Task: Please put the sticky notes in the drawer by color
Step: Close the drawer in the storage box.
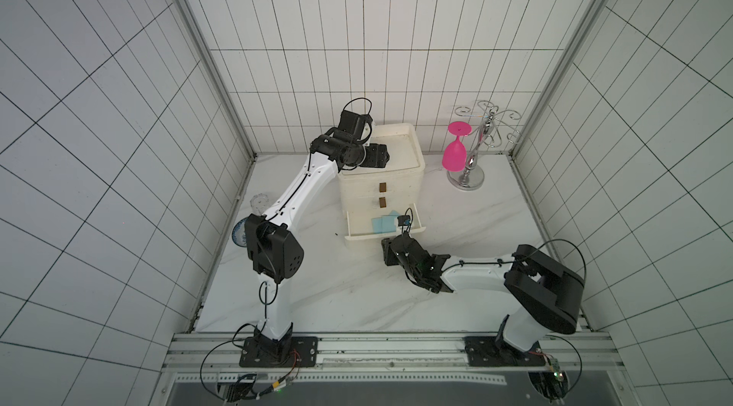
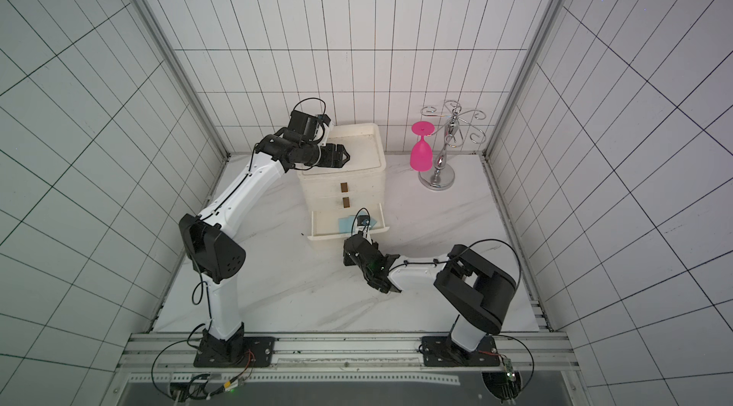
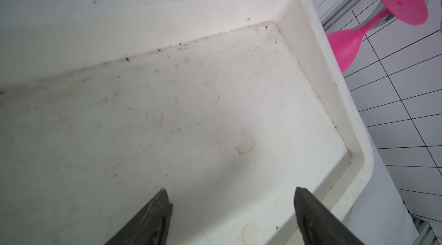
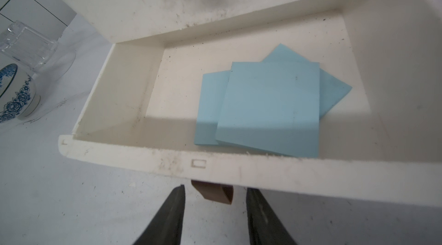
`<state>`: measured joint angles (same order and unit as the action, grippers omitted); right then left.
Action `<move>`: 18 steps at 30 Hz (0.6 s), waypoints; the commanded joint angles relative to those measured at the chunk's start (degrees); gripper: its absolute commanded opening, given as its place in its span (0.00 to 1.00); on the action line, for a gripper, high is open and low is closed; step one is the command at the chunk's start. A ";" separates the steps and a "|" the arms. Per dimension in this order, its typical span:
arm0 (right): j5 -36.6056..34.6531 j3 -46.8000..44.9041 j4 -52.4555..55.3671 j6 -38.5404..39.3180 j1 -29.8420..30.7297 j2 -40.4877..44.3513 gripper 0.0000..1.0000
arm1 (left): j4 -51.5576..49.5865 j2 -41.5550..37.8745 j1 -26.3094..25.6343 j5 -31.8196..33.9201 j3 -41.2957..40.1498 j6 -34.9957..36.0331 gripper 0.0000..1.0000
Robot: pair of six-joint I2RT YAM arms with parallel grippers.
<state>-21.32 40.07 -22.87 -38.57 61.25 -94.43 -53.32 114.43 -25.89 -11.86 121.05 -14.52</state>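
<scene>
Three light blue sticky notes (image 4: 270, 105) lie overlapped and fanned on the floor of the bottom drawer (image 4: 167, 162), which stands pulled out of the off-white three-drawer chest (image 1: 396, 182). My right claw (image 4: 215, 188) is released: its fingers straddle the bottom drawer's brown handle (image 4: 215, 196) with a gap on each side and grip nothing. My left claw (image 3: 231, 190) is spread wide and empty above the chest's stained, recessed top, and a pink goblet (image 1: 454, 154) sits inverted against a chrome rack (image 1: 472, 174) beside the chest.
</scene>
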 commanded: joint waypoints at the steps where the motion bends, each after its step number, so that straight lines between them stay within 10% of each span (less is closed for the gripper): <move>1: -4.87 2.87 -3.99 0.25 0.24 -0.82 0.46 | -10.01 4.37 0.18 -1.41 -3.01 -1.08 0.84; 18: -2.85 9.03 -8.69 3.27 -4.41 -8.53 0.48 | -10.15 4.65 0.14 -1.94 -3.60 -0.94 0.84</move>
<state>-24.29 46.61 -28.91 -36.23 57.98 -101.08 -53.21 114.43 -25.76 -12.53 120.92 -14.50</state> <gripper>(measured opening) 0.486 0.838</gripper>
